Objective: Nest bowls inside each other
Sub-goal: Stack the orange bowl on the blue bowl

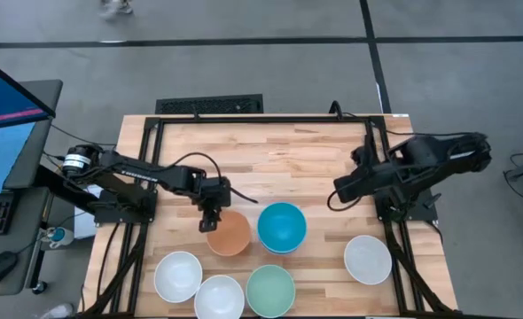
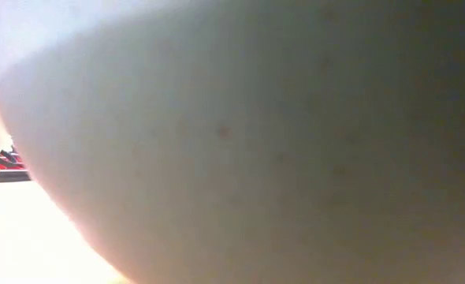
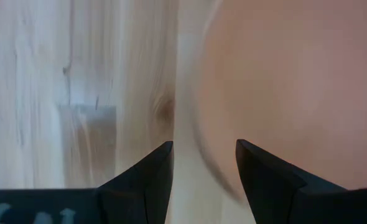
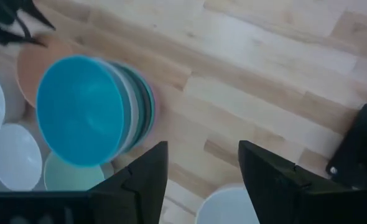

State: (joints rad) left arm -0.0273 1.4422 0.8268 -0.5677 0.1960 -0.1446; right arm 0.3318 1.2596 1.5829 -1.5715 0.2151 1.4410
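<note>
The orange bowl sits upright on the table beside a stack of nested bowls with a turquoise one on top. My left gripper is open above the orange bowl's left rim. One finger stands outside the rim and one over the bowl's inside, and no touch shows. My right gripper is open and moves, raised, right of the stack. Two white bowls and a mint green bowl stand along the near edge. A third white bowl stands near right.
A pale bowl wall fills the low view and hides the table behind it. Bare wood lies across the table's far half. A black frame runs along the table's edges, and a monitor stands off its left side.
</note>
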